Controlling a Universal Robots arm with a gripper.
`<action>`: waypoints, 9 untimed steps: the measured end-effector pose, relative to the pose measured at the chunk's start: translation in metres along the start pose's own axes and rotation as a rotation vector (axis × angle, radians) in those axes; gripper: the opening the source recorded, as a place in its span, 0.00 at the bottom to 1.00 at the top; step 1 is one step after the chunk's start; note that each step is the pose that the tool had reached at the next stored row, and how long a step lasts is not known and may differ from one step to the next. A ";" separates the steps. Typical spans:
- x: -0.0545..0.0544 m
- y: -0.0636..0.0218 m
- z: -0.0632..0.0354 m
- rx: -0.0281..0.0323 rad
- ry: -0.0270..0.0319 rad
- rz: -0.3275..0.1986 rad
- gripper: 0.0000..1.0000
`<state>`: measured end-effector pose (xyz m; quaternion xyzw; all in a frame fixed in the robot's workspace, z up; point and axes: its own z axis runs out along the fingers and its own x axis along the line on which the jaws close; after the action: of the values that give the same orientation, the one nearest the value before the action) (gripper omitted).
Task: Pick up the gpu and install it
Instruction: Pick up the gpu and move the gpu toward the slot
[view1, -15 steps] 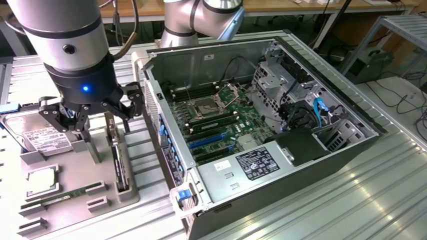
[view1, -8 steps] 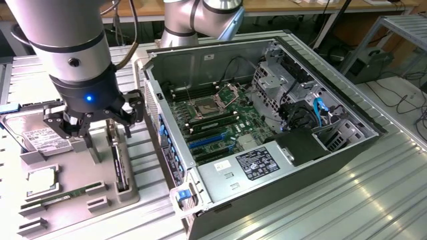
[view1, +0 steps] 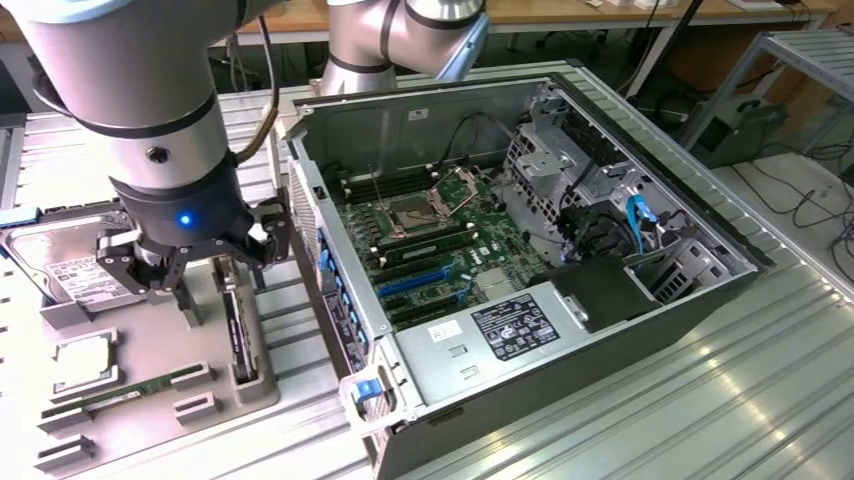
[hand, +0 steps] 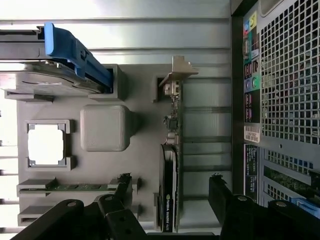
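One RAM stick (view1: 127, 392) lies nearest the camera on the grey fixture tray (view1: 154, 340), with one CPU (view1: 87, 355) just beyond it at 11 o'clock. One gpu (view1: 243, 335) stands on edge in its tray slot, untouched, at 5 o'clock of the end effector (view1: 200, 270) in the exterior view.

One end effector hovers over the tray, empty. In the wrist view its fingers (hand: 122, 192) stand apart on either side of the gpu (hand: 170, 150), with clearance on both sides.

Assessment: the step in hand is the approach to the pick; nothing is lifted and nothing is installed. The pick calls for a straight descent with the thin card centred, closing on its flat faces and clear of the slot walls.

One hard drive (view1: 67, 270) sits at 9 o'clock of the end effector. One open computer case (view1: 601, 330) stands at 3 o'clock of the tray, its motherboard (view1: 427, 240) exposed.
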<state>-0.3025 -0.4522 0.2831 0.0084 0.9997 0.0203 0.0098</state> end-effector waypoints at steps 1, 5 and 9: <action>0.000 -0.0002 0.0021 0.0000 0.0002 0.000 0.72; 0.000 -0.0009 0.0095 -0.0001 0.0005 0.000 0.72; 0.000 -0.0013 0.0168 0.0000 0.0011 0.000 0.72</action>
<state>-0.3024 -0.4528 0.2662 0.0084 0.9997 0.0203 0.0093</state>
